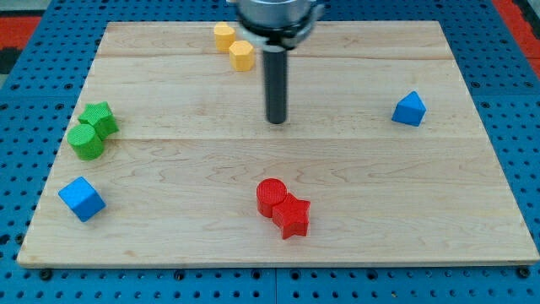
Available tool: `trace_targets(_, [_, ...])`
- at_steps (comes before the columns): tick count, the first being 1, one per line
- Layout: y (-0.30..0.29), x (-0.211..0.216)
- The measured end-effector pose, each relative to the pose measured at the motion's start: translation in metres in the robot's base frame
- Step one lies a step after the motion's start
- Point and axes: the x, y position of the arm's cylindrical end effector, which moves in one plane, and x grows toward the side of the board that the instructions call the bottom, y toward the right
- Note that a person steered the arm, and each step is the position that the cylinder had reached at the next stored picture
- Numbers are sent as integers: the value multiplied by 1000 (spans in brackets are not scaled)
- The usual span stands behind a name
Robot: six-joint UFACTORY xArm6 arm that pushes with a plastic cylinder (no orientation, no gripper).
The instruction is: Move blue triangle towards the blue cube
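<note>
The blue triangle sits near the table's right edge, well apart from the blue cube at lower left. My tip is moving fast mid-table between them, touching nothing; the arm carries no hand.

- One camera only, so no second view shares any of the scene.
- It looks down at a steep slant from above the desk's near edge, facing the far edge at the view's top.
- It sits near enough that the wooden board fills almost the whole width, with blue pegboard showing round its sides.
- The arm's housing is cut off by the view's top.
</note>
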Motion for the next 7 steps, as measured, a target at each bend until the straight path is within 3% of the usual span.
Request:
trace_targets(2, [160,40])
trace_targets(3, [249,14])
trace_targets(4, [202,-28])
trace_targets(5, [88,17])
trace_targets(6, [-51,21])
trace_targets(7, [-17,13])
